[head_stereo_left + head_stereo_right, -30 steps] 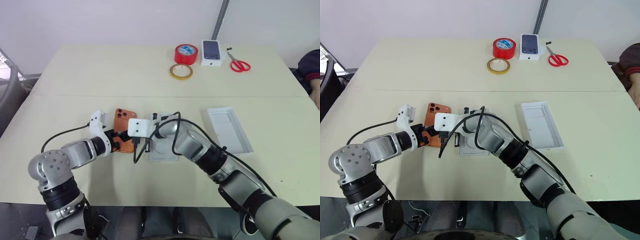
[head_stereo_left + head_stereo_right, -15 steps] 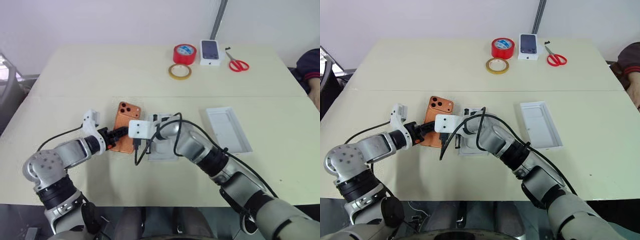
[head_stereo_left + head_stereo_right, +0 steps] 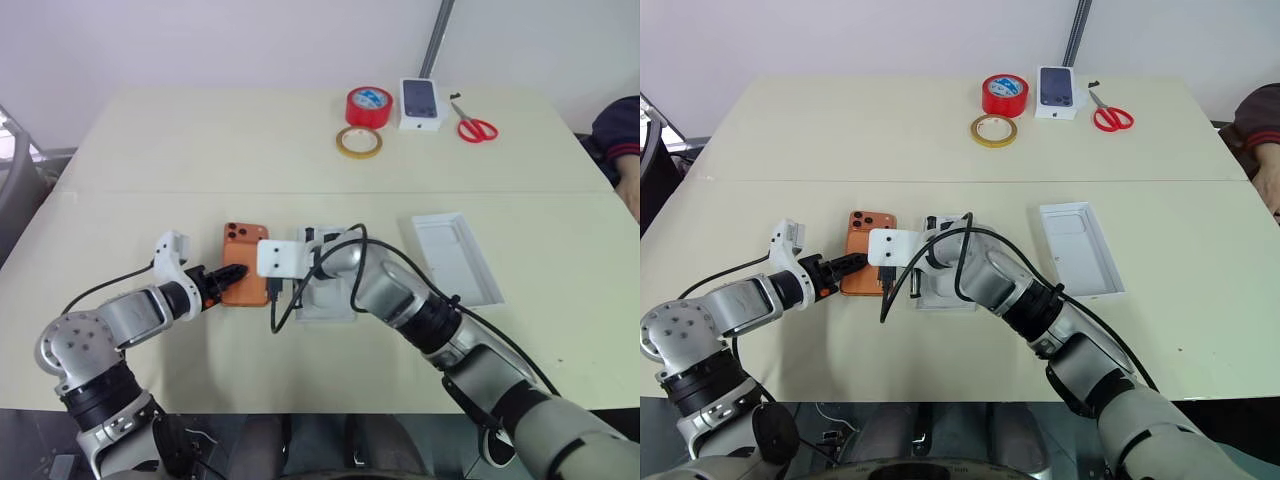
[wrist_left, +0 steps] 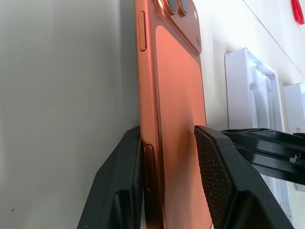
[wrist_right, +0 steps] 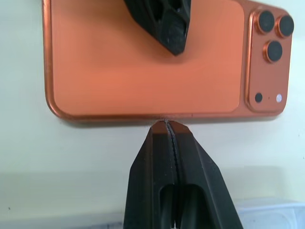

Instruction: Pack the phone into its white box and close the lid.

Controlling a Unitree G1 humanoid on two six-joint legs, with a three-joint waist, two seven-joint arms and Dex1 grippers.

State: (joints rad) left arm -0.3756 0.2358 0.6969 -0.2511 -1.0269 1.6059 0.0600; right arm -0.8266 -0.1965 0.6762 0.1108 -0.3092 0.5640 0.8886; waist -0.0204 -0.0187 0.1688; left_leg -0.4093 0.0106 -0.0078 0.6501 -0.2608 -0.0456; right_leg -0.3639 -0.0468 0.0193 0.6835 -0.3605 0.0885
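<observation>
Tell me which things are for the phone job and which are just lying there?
For the job:
phone, between the left claw's part-open fingers
right claw, shut, at the phone's edge
white box

Just lying about:
red tape
tan tape
scissors
carton

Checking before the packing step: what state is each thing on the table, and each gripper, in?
phone: back up, one edge between left gripper's part-open fingers.
left gripper: part open around phone's edge.
right gripper: shut, tips against phone's long edge.
white box: open, no phone inside.
second white tray: open side up, empty.
scissors: closed.
</observation>
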